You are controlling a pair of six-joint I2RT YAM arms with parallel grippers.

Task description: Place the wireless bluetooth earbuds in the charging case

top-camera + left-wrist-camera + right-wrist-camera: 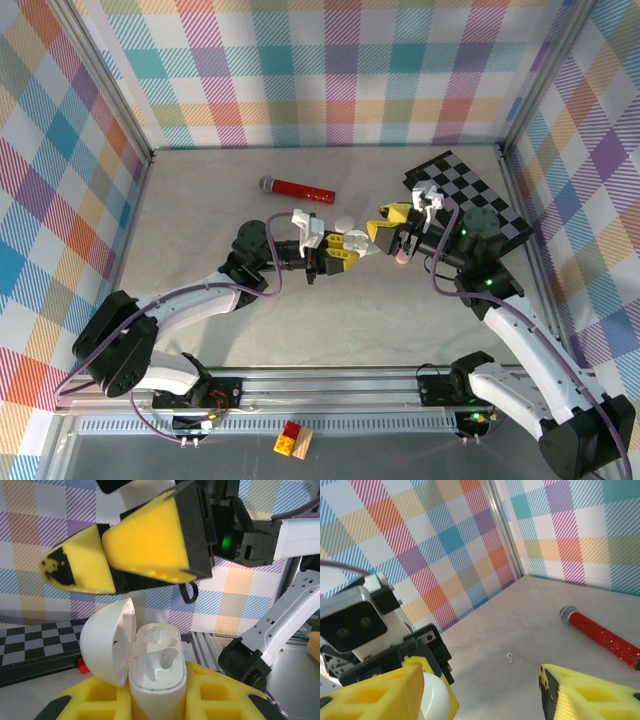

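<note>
top cam, left claw [342,246]: reaching into the middle of the worktop [200,230], clamped on the white charging case [343,225]
top cam, right claw [393,230]: right beside the case, on its right side, yellow fingers pointing at it
top cam, pinkish bit [401,257]: sits just under the right claw, way too small to say what it is
top cam, other stuff: red microphone [297,188] lying behind the claws, checkered mat [470,195] at the back right

left wrist cam, charging case [157,680]: upright between the left claw's [157,702] yellow foam fingers, squeezed from both sides
left wrist cam, lid [107,640]: flipped open to the left
left wrist cam, sockets: white shapes inside, honestly can't tell whether an earbud is seated in there
left wrist cam, right claw [75,555]: hanging just above the open case, not touching it

right wrist cam, right claw [482,680]: wide open, nothing between the two yellow fingers
right wrist cam, earbud [509,657]: tiny white bit, looks like one of the buds, lying on the bare worktop [530,615], apart from both claws
right wrist cam, lid [436,700]: white dome peeking in by the left-hand finger
right wrist cam, microphone [600,632]: over on the right
</note>
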